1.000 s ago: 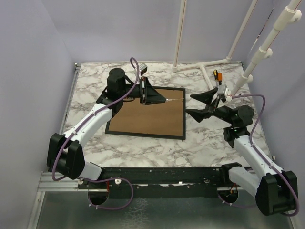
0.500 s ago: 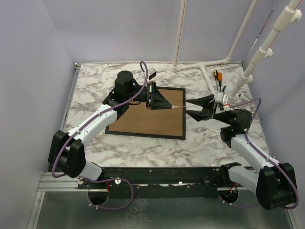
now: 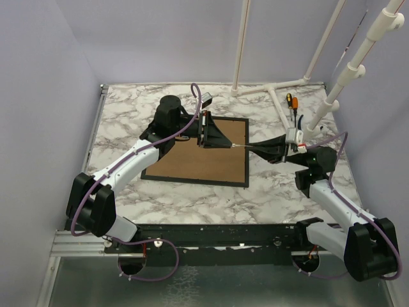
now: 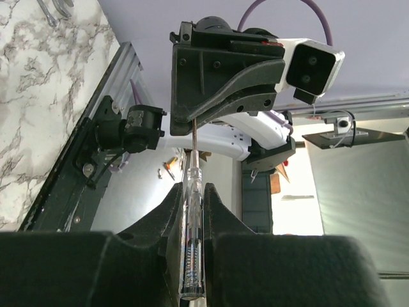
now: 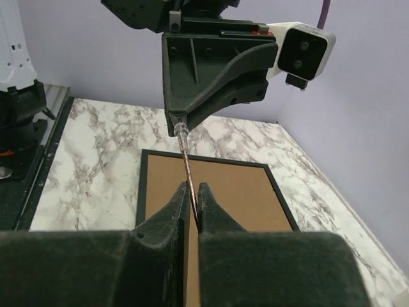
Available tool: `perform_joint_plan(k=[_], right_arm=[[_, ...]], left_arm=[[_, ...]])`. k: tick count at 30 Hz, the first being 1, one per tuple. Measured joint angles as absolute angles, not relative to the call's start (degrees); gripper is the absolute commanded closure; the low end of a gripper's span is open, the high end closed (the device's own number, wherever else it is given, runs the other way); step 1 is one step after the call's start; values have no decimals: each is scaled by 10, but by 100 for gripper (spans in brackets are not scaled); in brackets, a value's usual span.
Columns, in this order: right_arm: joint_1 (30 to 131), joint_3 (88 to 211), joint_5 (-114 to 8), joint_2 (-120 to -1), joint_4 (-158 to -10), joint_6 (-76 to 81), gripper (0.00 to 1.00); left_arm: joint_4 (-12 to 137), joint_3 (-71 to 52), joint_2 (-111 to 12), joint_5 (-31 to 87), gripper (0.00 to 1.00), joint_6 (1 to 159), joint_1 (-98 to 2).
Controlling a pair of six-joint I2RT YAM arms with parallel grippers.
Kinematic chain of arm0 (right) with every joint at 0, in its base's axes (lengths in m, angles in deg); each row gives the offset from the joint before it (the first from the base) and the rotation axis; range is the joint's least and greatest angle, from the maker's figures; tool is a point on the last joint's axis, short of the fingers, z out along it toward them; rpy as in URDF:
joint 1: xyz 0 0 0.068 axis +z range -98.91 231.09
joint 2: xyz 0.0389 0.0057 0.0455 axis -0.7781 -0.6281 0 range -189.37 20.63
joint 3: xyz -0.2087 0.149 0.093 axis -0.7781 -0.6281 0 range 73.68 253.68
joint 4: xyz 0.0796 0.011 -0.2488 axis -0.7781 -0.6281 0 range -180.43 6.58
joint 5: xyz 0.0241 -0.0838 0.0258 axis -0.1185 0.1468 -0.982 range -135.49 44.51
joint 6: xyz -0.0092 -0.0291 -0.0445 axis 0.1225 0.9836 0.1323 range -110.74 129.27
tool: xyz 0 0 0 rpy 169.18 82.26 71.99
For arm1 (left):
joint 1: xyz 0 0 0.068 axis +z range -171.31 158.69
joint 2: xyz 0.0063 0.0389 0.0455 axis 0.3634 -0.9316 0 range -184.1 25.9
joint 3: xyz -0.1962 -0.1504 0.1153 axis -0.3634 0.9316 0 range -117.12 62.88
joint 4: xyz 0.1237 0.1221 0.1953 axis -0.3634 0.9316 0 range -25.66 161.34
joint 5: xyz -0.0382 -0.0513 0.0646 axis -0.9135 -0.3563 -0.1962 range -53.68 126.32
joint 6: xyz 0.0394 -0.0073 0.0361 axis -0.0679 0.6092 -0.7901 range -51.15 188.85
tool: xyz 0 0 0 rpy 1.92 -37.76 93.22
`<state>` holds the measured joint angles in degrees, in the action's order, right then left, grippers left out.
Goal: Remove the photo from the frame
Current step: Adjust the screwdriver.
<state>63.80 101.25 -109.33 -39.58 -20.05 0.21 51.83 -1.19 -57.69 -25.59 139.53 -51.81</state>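
Observation:
The frame (image 3: 195, 158) lies face down on the marble table, its brown back up inside a thin black border (image 5: 217, 192). The photo is hidden under that back. Above the frame's right edge my left gripper (image 3: 227, 143) is shut on the clear handle of a screwdriver (image 4: 193, 243). The screwdriver's thin metal shaft (image 5: 186, 160) points right, level. My right gripper (image 3: 251, 149) is shut on that shaft. In the right wrist view the right gripper (image 5: 193, 189) pinches the shaft just below the left gripper (image 5: 181, 126).
An orange-handled screwdriver (image 3: 291, 102) and another tool lie at the back right, beside the white pipe stand (image 3: 276, 91). A metal rail (image 3: 97, 121) runs along the table's left edge. Purple walls close in on both sides.
My right gripper has moved left to the screwdriver's shaft and closed on it. The left gripper, still holding the handle, shifted a little to the right.

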Motion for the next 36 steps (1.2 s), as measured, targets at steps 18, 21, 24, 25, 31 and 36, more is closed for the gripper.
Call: perform_joint_plan(k=[18, 21, 24, 25, 31, 36], right_arm=[[639, 1100, -1119, -405, -324, -89, 99], [639, 1138, -1119, -410, -408, -135, 99], [639, 1159, -1120, -410, -464, -182, 99], [639, 1159, -1120, -406, -479, -196, 99], [639, 1175, -1125, -398, -580, -261, 99], [639, 1180, -1131, -401, -604, -329, 99]], left_arm=[[497, -10, -576, -265, 27, 1366, -504], [483, 1, -573, -264, 14, 1343, -481], [476, 14, -569, -260, 12, 1322, -466], [473, 20, -567, -259, 12, 1309, -464], [471, 28, -558, -257, 12, 1255, -466], [467, 28, -532, -258, 14, 1226, -466]])
